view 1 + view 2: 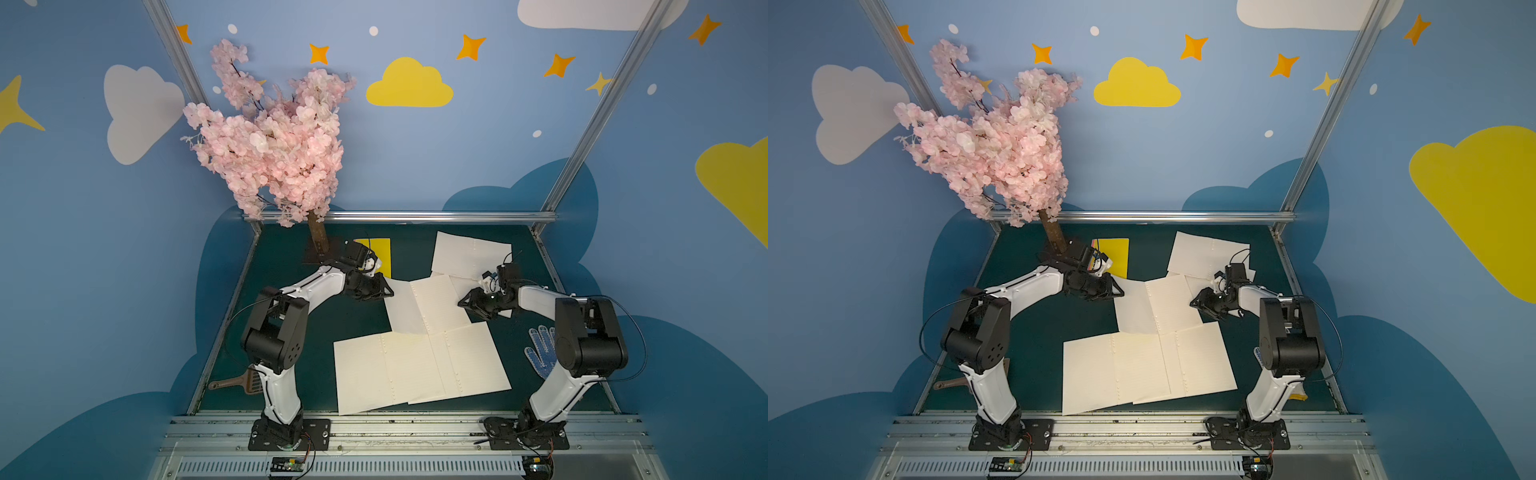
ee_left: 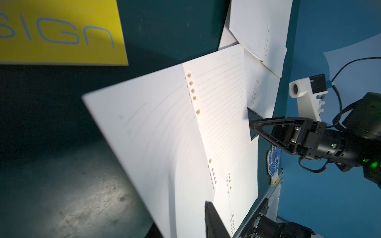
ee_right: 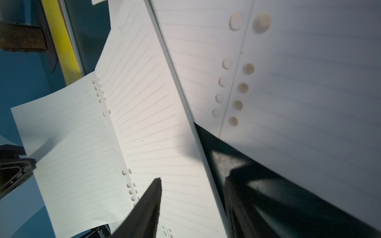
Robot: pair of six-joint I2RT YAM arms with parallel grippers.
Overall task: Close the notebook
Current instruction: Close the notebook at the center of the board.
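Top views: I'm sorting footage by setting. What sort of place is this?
Probably a staged robot test booth: two arms bolted to a metal rail, painted cloud-and-star walls on an aluminium frame, a fake blossom tree.

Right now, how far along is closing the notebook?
Done: nothing yet; the middle notebook lies open. In hand: the left end effector and right end effector sit at its opposite page edges. Left: grip one side and fold it over the other.

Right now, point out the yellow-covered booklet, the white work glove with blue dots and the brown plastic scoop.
Yellow-covered booklet [image 1: 381, 249], a top view, bare cover.
White work glove [image 1: 540, 357], a top view, palm.
Brown plastic scoop [image 1: 249, 382], a top view, slotted head.
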